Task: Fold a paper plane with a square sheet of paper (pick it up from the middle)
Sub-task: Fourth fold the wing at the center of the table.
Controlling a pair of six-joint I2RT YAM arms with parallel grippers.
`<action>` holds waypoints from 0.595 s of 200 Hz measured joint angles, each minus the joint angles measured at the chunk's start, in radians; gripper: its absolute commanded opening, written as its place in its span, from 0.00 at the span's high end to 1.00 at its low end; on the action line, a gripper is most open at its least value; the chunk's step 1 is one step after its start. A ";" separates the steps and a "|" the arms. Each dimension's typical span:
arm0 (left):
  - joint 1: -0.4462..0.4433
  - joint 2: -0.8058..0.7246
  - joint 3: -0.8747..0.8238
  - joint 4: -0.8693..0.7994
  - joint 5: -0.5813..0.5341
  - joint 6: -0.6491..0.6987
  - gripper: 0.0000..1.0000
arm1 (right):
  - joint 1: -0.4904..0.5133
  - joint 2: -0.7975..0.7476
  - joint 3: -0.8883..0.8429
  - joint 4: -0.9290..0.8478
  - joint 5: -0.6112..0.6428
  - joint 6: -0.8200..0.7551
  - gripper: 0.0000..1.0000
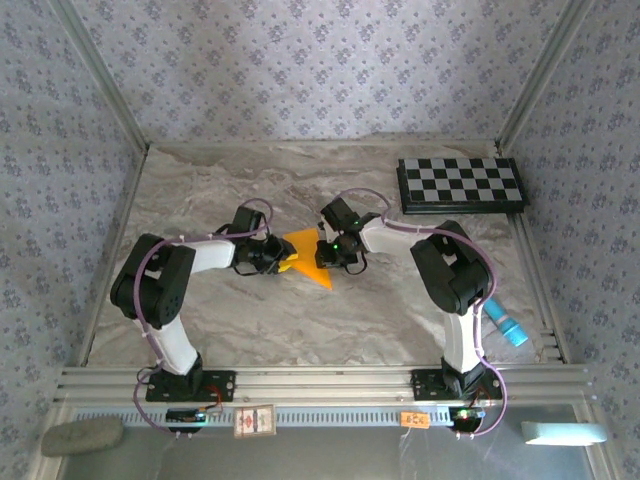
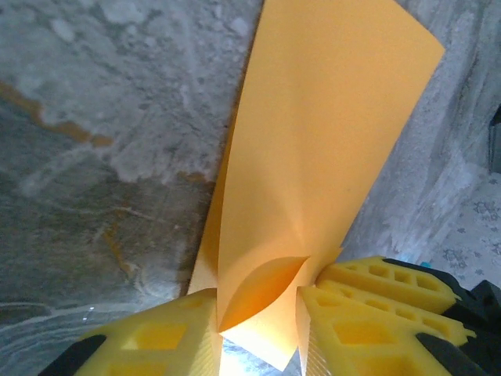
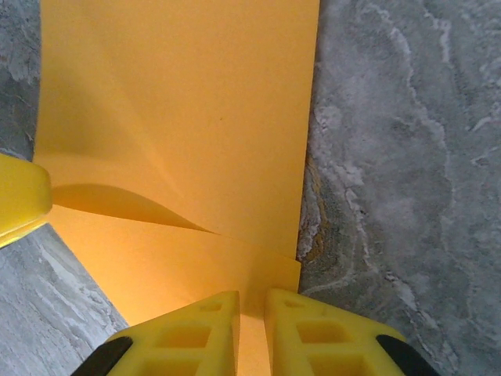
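The square sheet of paper [image 1: 308, 262], orange-yellow and partly folded over, is held in the middle of the marble table between both grippers. My left gripper [image 1: 283, 258] grips it from the left. In the left wrist view its yellow fingers [image 2: 168, 333] press on a bowed fold of the sheet [image 2: 329, 133], with the gripper [image 2: 258, 301] closed loosely around that loop. My right gripper [image 1: 330, 250] holds down the other side. In the right wrist view the gripper [image 3: 252, 301] stands nearly together, pressing on the sheet. A left finger [image 3: 19, 196] shows at that view's left edge.
A black-and-white checkerboard [image 1: 462, 184] lies at the back right of the table. A blue cylinder [image 1: 507, 325] rests by the right arm's base near the right rail. Patterned walls close in the table on three sides.
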 measured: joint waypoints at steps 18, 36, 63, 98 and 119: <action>-0.004 0.000 0.000 0.021 0.018 0.002 0.72 | -0.002 0.000 0.000 0.001 -0.005 0.000 0.81; -0.009 0.000 0.000 0.033 0.033 0.012 0.72 | -0.005 0.000 0.000 0.002 -0.010 0.000 0.81; -0.010 0.000 0.000 0.049 0.052 0.035 0.73 | -0.014 0.000 -0.001 0.009 -0.019 -0.001 0.80; -0.010 0.000 0.000 0.054 0.071 0.077 0.73 | -0.028 0.001 -0.002 0.020 -0.039 -0.002 0.78; -0.010 0.000 0.000 0.053 0.071 0.104 0.76 | -0.032 0.001 -0.005 0.026 -0.048 -0.002 0.76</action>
